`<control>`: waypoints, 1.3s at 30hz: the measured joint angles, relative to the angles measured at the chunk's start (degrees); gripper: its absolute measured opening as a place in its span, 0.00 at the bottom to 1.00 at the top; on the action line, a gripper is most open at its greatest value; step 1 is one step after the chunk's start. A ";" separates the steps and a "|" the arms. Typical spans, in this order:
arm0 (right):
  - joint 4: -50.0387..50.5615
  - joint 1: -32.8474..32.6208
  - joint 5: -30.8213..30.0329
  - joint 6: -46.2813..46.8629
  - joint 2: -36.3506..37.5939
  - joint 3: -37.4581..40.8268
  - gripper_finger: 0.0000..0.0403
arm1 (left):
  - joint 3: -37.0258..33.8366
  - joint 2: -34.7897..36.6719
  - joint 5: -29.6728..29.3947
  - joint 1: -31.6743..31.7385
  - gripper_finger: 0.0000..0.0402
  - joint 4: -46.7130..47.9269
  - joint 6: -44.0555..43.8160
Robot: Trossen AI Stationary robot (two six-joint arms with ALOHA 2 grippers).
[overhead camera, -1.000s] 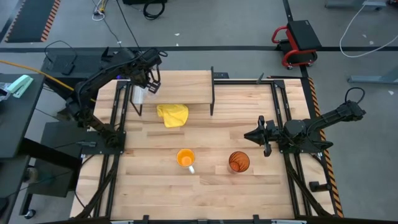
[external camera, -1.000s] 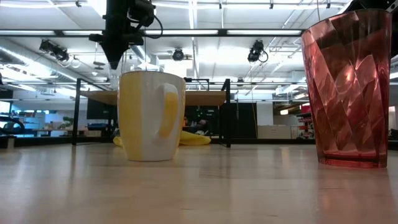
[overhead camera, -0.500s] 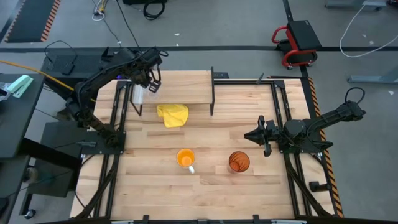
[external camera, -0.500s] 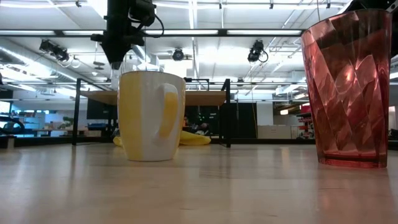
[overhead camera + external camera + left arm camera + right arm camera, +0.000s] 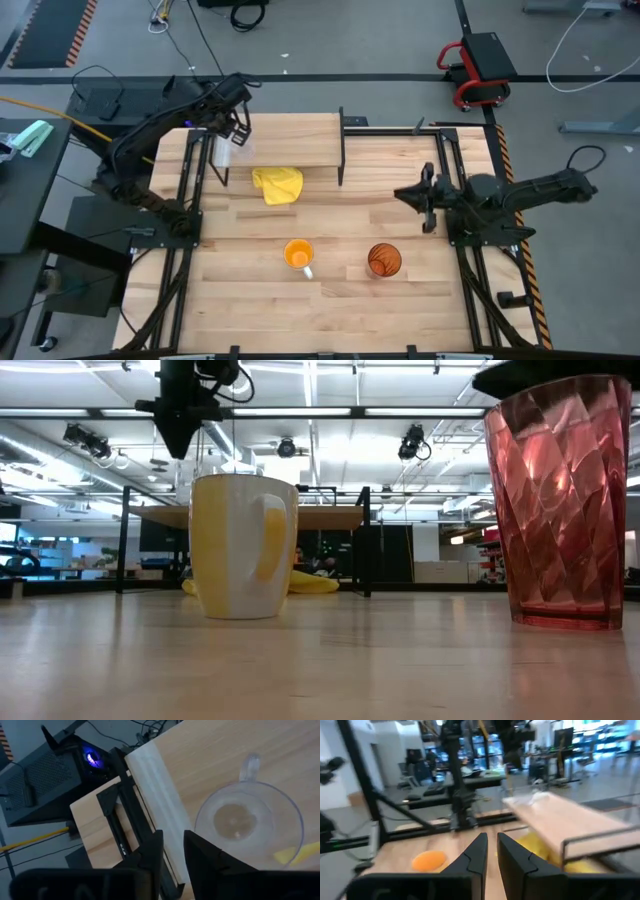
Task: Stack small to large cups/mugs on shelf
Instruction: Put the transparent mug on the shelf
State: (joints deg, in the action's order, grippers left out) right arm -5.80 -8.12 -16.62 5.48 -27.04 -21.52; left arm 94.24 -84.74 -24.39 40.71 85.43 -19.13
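Left pincer point(image 5: 236, 124) hovers above the shelf point(image 5: 300, 140), jaws parted, gripping nothing; clear glass point(image 5: 248, 818) sits released on the shelf's whitish end. Right pincer point(image 5: 425, 197) waits beside the shelf, jaws slightly parted, empty. Judging: step one done, orange mug point(image 5: 298, 256) next. Count: one glass, one mug, one tumbler point(image 5: 384, 260), last two on the desk point(image 5: 400, 310), well off the shelf.

The left arm reaches over the table's far left corner, its left gripper point(image 5: 233, 122) pointing downward, fingers point(image 5: 152, 852) slightly parted with nothing between them. The right arm stretches in high from the right edge, its right gripper point(image 5: 424, 196) hovering empty, fingers point(image 5: 479, 851) narrowly apart.
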 joint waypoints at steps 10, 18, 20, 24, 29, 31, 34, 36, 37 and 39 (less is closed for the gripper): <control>14.02 14.94 6.76 -8.06 -23.70 -26.41 0.06 | 0.00 4.89 0.22 -4.39 0.17 0.44 -5.71; 15.82 29.12 28.91 -5.88 -44.53 -46.87 0.01 | 0.00 5.10 -1.46 -6.62 0.17 2.67 -5.88; 16.92 31.80 32.46 -4.07 -49.99 -51.00 0.02 | 0.00 5.11 -1.80 -6.60 0.17 3.87 -6.10; 18.10 34.98 39.21 -3.72 -60.99 -59.39 0.01 | -1.68 7.06 -1.96 -7.02 0.15 4.00 -7.29; 22.19 36.93 44.91 -5.28 -74.25 -72.49 0.01 | -10.60 12.08 -2.14 -7.24 0.13 3.63 -9.39; 24.56 37.89 45.71 -6.13 -78.63 -78.19 0.01 | -14.30 14.83 -2.43 -7.81 0.13 1.97 -10.02; 27.42 39.57 48.44 -6.20 -84.60 -86.83 0.01 | -19.62 18.48 -2.33 -7.93 0.13 -3.51 -9.95; 30.29 40.78 50.81 -6.20 -88.64 -92.16 0.01 | -22.36 20.76 -2.38 -7.92 0.13 -7.18 -8.87; 31.84 41.38 51.60 -6.37 -90.56 -94.62 0.00 | -23.49 21.68 -2.40 -7.91 0.13 -8.88 -7.97; 33.95 42.35 52.90 -6.62 -93.91 -99.27 0.00 | -25.62 22.90 -2.42 -7.89 0.13 -12.82 -6.97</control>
State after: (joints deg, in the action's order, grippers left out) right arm 28.15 34.23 36.28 -1.14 -120.95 -120.79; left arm 68.62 -61.84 -26.81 32.82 72.61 -26.09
